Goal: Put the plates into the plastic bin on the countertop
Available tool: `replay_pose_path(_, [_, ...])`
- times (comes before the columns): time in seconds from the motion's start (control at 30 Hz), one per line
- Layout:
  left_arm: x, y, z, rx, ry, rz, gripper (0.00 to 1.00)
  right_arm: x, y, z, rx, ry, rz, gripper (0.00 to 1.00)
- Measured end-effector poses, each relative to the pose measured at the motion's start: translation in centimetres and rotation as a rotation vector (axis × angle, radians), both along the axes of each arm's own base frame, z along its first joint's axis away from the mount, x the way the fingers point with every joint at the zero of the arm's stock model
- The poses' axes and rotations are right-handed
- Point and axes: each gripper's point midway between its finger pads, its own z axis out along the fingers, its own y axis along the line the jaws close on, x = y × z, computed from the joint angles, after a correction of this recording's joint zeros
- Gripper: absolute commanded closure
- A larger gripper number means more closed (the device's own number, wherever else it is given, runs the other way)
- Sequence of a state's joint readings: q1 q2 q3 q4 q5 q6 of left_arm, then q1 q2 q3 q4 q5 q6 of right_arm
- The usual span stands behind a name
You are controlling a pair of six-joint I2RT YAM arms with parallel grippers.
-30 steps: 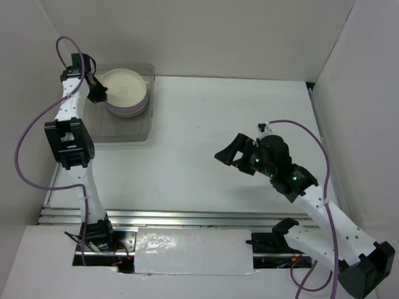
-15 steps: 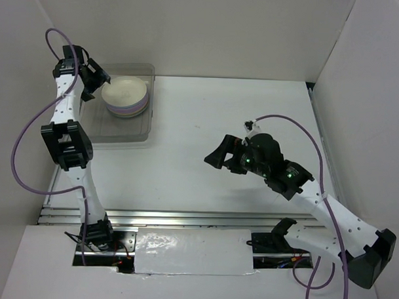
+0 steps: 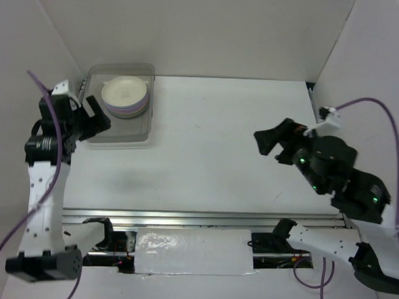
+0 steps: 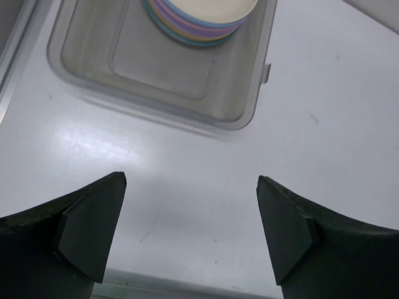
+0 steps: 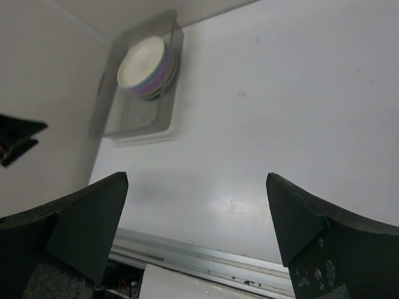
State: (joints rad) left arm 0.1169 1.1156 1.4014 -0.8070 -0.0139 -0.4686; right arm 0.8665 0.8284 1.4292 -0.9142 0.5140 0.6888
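Note:
Several plates (image 3: 125,96) sit stacked in the back half of the clear plastic bin (image 3: 118,137), a cream one on top with lilac, blue and yellow rims showing below it (image 4: 199,18). The bin stands at the back left of the white countertop (image 3: 213,143). My left gripper (image 3: 99,116) hangs open and empty just left of the bin's near end; in the left wrist view its fingers (image 4: 191,180) frame bare countertop in front of the bin (image 4: 162,93). My right gripper (image 3: 268,144) is open and empty above the right side, and its wrist view (image 5: 197,177) looks towards the far-off stack (image 5: 146,65).
White walls close in the left, back and right sides. A metal rail (image 3: 184,219) runs along the front edge of the countertop, also seen in the right wrist view (image 5: 206,261). Purple cables loop off both arms.
The left gripper opened, left the cream plate on the stack, and drew back out of the bin towards the near left. The right arm swung to the right and lifted.

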Motion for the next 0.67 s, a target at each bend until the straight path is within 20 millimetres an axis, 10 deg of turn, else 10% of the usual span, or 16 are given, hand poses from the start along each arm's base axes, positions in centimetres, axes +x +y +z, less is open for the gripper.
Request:
replay_pose_path(0.27, [-9.0, -0.8, -2.0, 0.047, -0.043, -0.027, 0.01, -3.9, -8.1, 3.0, -0.006, -0.109, -0.112, 0.00])
replay_pose_path(0.67, [-13.7, -0.7, -3.1, 0.074, -0.106, 0.007, 0.01, -5.9, -9.9, -0.4, -0.056, -0.095, -0.074, 0.00])
